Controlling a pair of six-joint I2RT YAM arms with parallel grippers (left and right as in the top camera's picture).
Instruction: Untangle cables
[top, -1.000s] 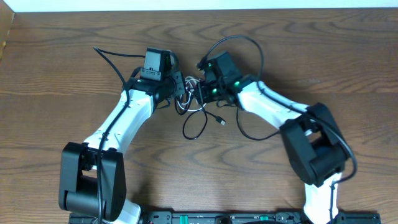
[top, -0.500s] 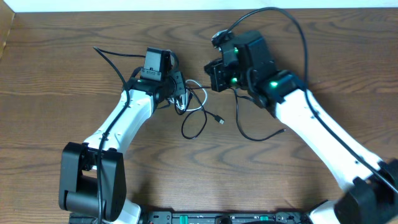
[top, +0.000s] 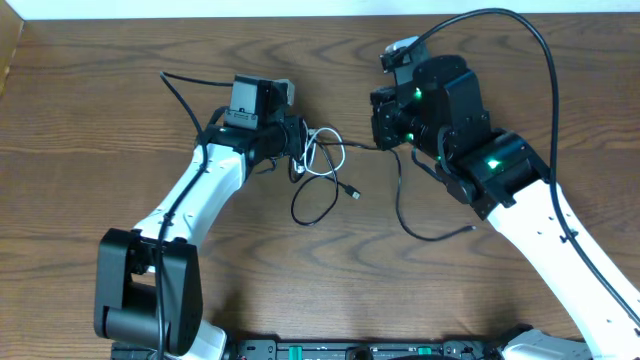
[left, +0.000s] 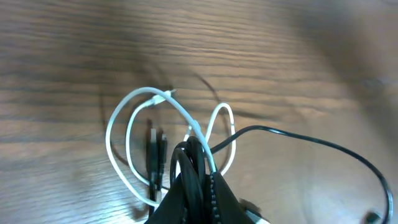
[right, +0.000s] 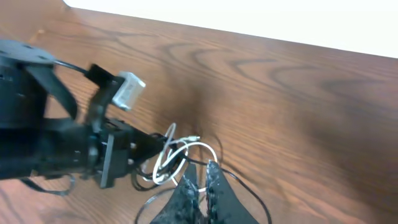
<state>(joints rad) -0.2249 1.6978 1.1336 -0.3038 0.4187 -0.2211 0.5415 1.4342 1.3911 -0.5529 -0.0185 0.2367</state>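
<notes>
The white cable (top: 326, 160) lies in loops tangled with the black cable (top: 312, 207) at the table's middle. My left gripper (top: 299, 150) is shut on the tangle; in the left wrist view its fingers (left: 198, 190) pinch black strands and the white cable (left: 127, 121). My right gripper (top: 381, 132) is raised to the right of the tangle and nearly shut, empty, above the black cable, which runs left to the tangle and lies on the table to a free end (top: 468, 229). The right wrist view shows its fingers (right: 200, 185) close together above the white loops (right: 180, 155). A small plug (top: 353, 192) lies on the wood.
The wooden table (top: 120, 120) reaches a white strip (top: 200, 8) along the far edge. Thick black arm wires (top: 185, 95) arch over the right arm (top: 520, 40) and trail behind the left arm.
My right gripper has risen and moved right, away from the tangle, leaving the black cable on the table. The white loops have shifted a little to the right. My left gripper has barely moved.
</notes>
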